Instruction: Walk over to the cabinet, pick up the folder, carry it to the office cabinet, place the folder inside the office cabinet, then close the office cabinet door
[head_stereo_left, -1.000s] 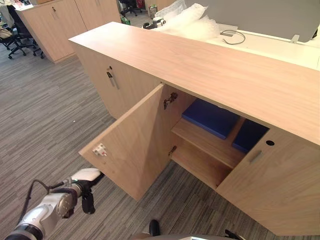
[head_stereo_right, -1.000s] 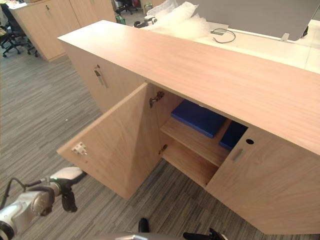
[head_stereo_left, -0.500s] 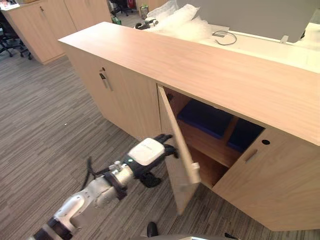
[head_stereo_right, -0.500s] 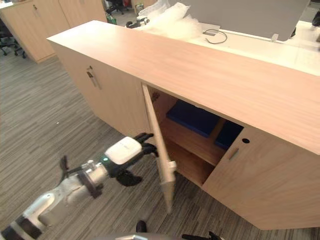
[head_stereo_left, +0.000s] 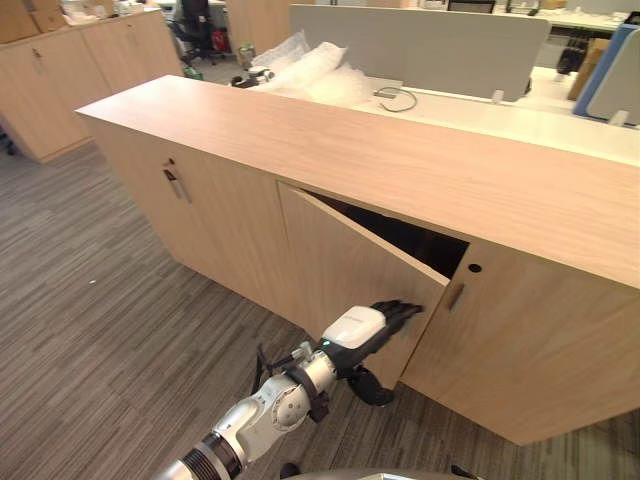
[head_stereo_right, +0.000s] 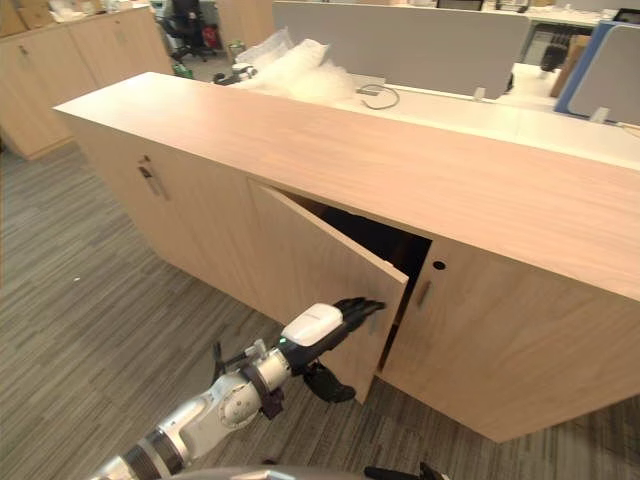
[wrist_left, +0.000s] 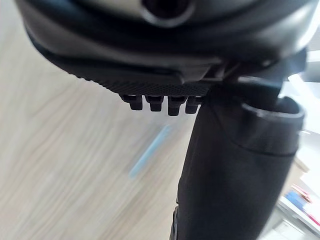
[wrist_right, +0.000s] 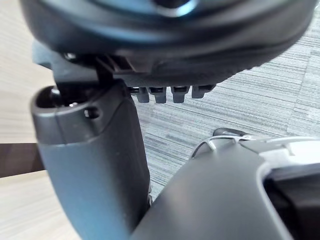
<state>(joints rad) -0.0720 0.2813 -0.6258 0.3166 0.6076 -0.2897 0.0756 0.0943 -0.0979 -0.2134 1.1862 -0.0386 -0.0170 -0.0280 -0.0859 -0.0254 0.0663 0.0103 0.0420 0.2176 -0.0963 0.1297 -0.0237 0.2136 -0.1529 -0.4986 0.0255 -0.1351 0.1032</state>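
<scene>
**Office cabinet.** Long, low, light-wood office cabinet (head_stereo_left: 400, 150) with a flat top and a run of doors along its front.

**Middle door.** Light-wood middle door (head_stereo_left: 345, 265), hinged at its left edge and ajar. Its free right edge stands out from the cabinet front, leaving a dark wedge along the door's top and right edges. In the right eye view the wedge opens broader.

**Neighbouring doors.** The right door (head_stereo_left: 530, 350) has a slim handle and a round hole at its upper left corner. The left door (head_stereo_left: 210, 220) is flush.

**Left hand.** The left hand (head_stereo_left: 368, 323) has straight fingers (head_stereo_left: 403, 309) laid on the middle door's outer face, just inside its free edge and above mid-height. They grip nothing. In the left wrist view, pale wood grain sits close past the hand (wrist_left: 150, 60).

**Right hand.** In the right wrist view the right hand (wrist_right: 165, 50) has relaxed fingers with nothing in them, and carpet lies beyond.

**Folder.** Its place cannot be told, as the cabinet's inside is dark.

**Floor.** Grey striped carpet (head_stereo_left: 90, 330) runs broadly before the cabinet's front, towards its left end.

**Behind the cabinet's back edge.** A white desk (head_stereo_left: 520, 115) carries crumpled clear bubble wrap (head_stereo_left: 310, 65), with a grey partition screen (head_stereo_left: 420, 35) behind it.
</scene>
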